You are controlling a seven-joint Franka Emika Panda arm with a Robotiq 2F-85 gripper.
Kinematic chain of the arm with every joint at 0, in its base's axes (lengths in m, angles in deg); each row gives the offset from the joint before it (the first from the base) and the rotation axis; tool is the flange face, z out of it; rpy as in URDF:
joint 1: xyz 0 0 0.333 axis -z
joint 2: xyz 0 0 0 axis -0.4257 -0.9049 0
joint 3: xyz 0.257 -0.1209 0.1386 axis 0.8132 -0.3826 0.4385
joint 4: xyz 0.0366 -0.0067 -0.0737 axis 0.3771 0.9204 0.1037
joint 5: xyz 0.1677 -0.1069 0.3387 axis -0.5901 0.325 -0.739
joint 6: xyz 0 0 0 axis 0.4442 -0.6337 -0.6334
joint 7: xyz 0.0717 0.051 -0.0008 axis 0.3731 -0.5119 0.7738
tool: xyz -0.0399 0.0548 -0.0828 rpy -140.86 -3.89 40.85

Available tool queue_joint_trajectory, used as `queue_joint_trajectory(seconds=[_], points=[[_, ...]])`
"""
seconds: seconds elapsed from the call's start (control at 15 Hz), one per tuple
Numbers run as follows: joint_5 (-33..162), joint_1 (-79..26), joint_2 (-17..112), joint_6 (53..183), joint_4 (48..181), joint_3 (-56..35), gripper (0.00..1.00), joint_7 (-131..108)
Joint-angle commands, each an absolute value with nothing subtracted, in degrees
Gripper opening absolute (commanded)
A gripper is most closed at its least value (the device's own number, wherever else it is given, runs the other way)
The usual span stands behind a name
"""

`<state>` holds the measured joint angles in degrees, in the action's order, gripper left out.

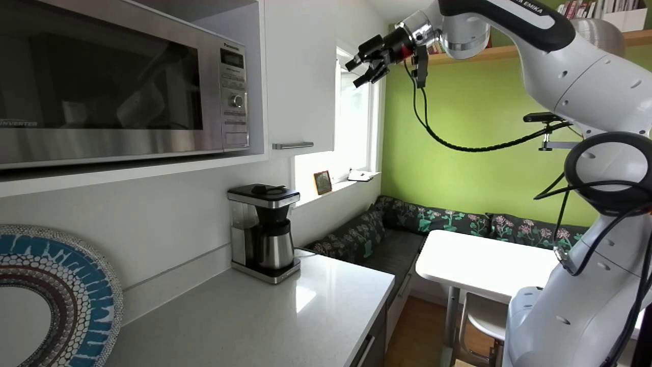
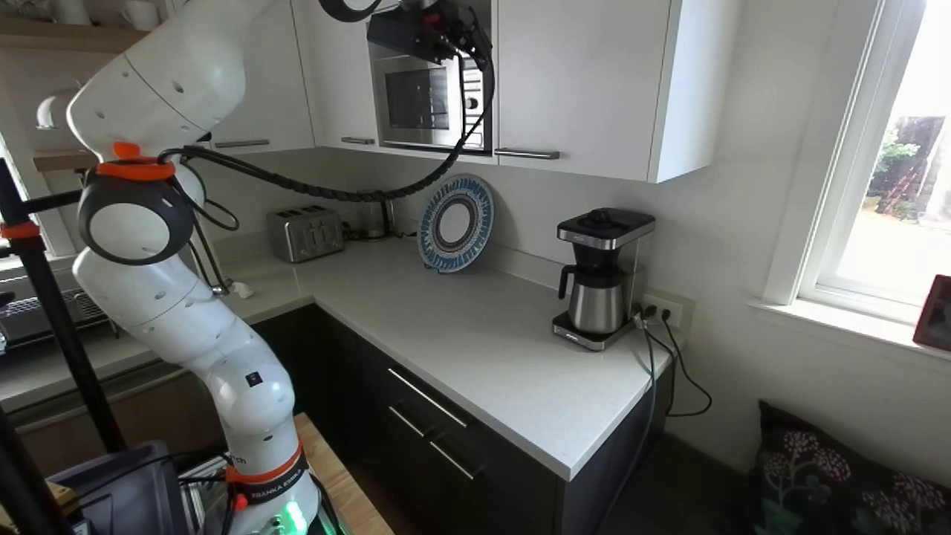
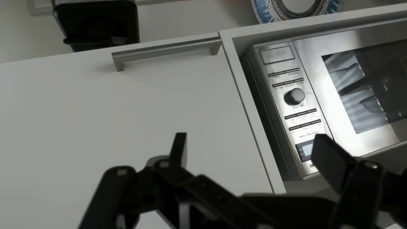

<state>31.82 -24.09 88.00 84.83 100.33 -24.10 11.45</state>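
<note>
My gripper [image 1: 355,73] is open and empty, raised high in the air. In the wrist view its two black fingers [image 3: 251,140] are wide apart with nothing between them. The nearest thing is a white cabinet door [image 3: 127,111], which also shows in an exterior view [image 1: 300,76]. The door looks shut. Its metal bar handle [image 3: 167,50] is along the door's lower edge and is apart from the fingers. A silver microwave [image 3: 279,95] sits in an open niche beside the door. The right finger covers part of the microwave's display in the wrist view.
A coffee maker [image 2: 598,305] stands on the light counter [image 1: 244,316] below the cabinets. A blue patterned round plate [image 2: 427,245] leans on the wall. A toaster [image 2: 306,234] is farther along. A window [image 1: 356,122], white table [image 1: 484,255] and cushioned bench [image 1: 397,244] lie beyond.
</note>
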Motion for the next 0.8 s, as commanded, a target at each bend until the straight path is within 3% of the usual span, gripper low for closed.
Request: queue_joint_trajectory(seconds=[0.0, 0.73], points=[[36.3, -24.09, 89.0, 80.07, 98.1, -24.76, 1.0, 12.79], [40.09, -24.02, 89.57, 76.93, 95.49, -25.27, 1.0, 14.77]])
